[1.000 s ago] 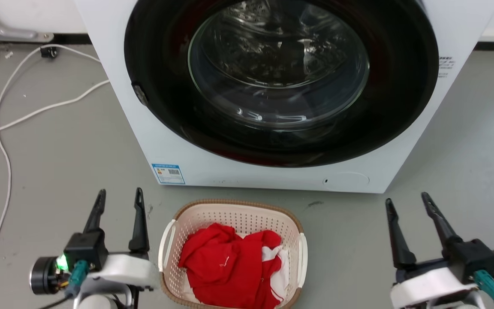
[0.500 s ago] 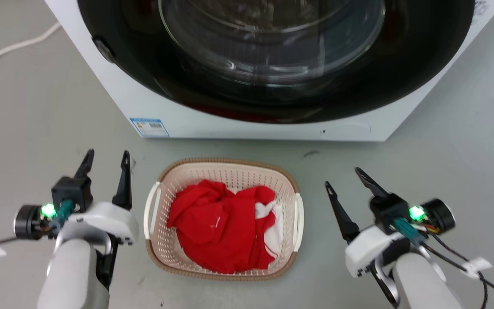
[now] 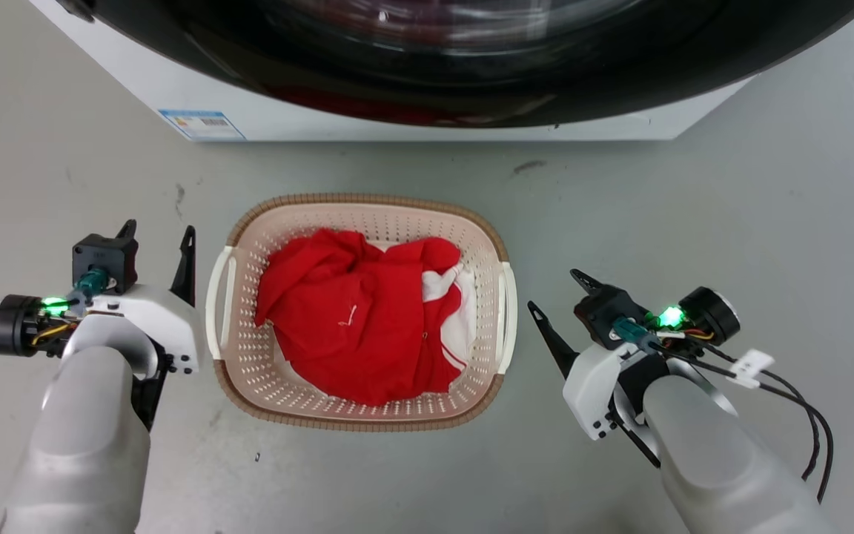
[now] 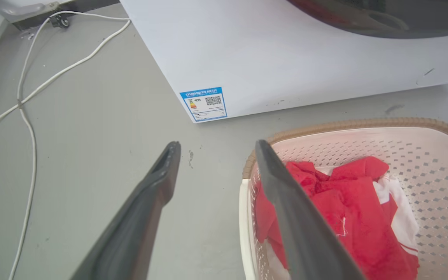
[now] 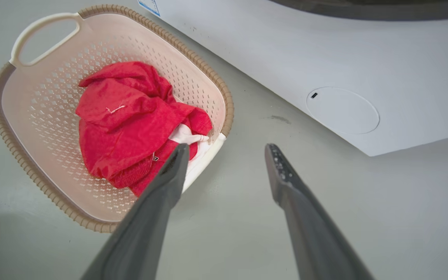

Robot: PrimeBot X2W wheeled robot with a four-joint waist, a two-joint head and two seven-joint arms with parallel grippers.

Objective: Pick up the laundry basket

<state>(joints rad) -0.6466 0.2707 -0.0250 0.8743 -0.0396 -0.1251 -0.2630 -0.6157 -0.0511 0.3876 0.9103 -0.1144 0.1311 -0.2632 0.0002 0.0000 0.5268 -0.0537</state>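
Observation:
The laundry basket (image 3: 249, 356) sits on the grey floor in front of the washing machine: cream perforated walls, brown woven rim, white side handles. Red and white clothes (image 3: 353, 311) lie inside it. My left gripper (image 3: 159, 227) is open just outside the left handle (image 3: 213, 304). In the left wrist view my left gripper (image 4: 217, 143) has one finger over the floor and the other across the basket (image 4: 422, 163) edge. My right gripper (image 3: 552, 288) is open beside the right handle (image 3: 510, 311). In the right wrist view, my right gripper (image 5: 227, 146) points past the basket (image 5: 33, 97) corner.
The white washing machine (image 3: 412, 126) with its dark round door stands right behind the basket. A white cable (image 4: 25, 97) trails over the floor at the far left. Grey floor (image 3: 694, 208) spreads on both sides and in front.
The head camera has tilted down, so the washer has slid up the picture. Both arms have come lower, and the right gripper has closed in on the basket's right side.

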